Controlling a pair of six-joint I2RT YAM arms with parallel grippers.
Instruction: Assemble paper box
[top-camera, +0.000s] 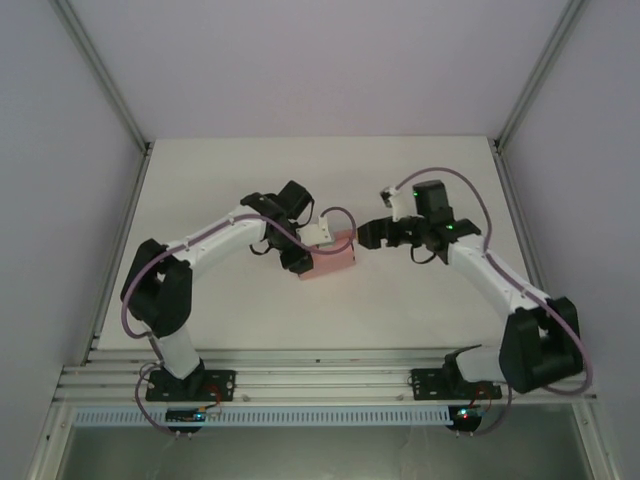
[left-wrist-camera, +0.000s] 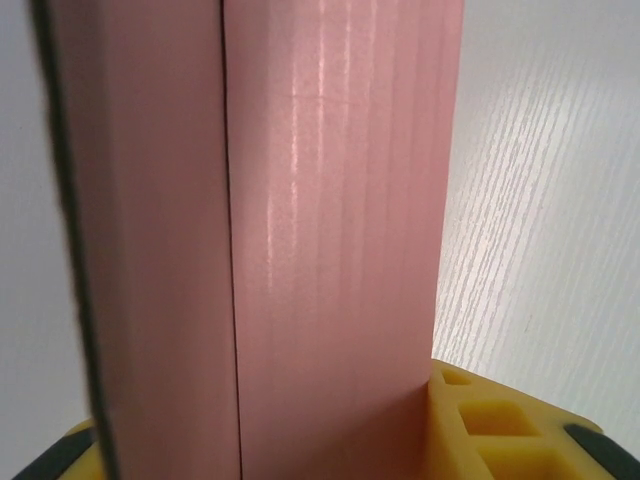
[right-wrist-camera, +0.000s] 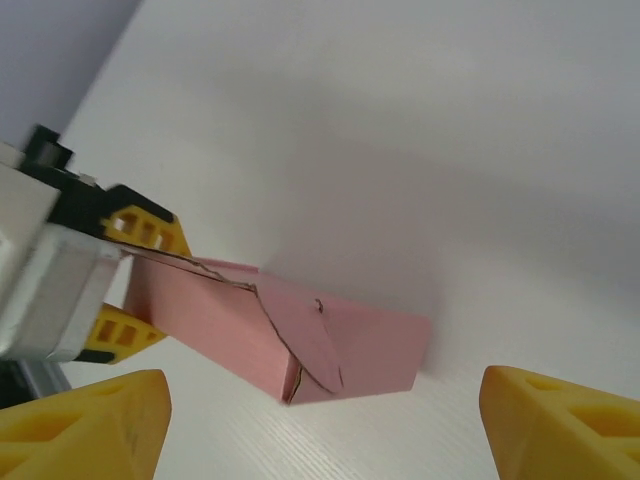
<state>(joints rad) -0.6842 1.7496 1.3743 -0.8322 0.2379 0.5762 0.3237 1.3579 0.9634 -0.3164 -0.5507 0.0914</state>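
The paper box (top-camera: 338, 265) is a small pink rectangular box, its right end still open, near the middle of the table. My left gripper (top-camera: 308, 255) is shut on its left end. In the left wrist view the paper box (left-wrist-camera: 330, 230) stands between the yellow fingers (left-wrist-camera: 490, 420), pressed against them. From the right wrist, the paper box (right-wrist-camera: 300, 335) shows its free end with a rounded flap lying across it, and the left gripper's fingers (right-wrist-camera: 150, 228) clamp the far end. My right gripper (right-wrist-camera: 320, 430) is open with nothing between its fingers, just short of that end, also seen from above (top-camera: 362, 236).
The white table (top-camera: 250, 320) is bounded by pale walls at the back and sides, with metal frame posts (top-camera: 100, 75) at the corners. A slotted aluminium rail (top-camera: 320, 385) carrying both arm bases runs along the near edge.
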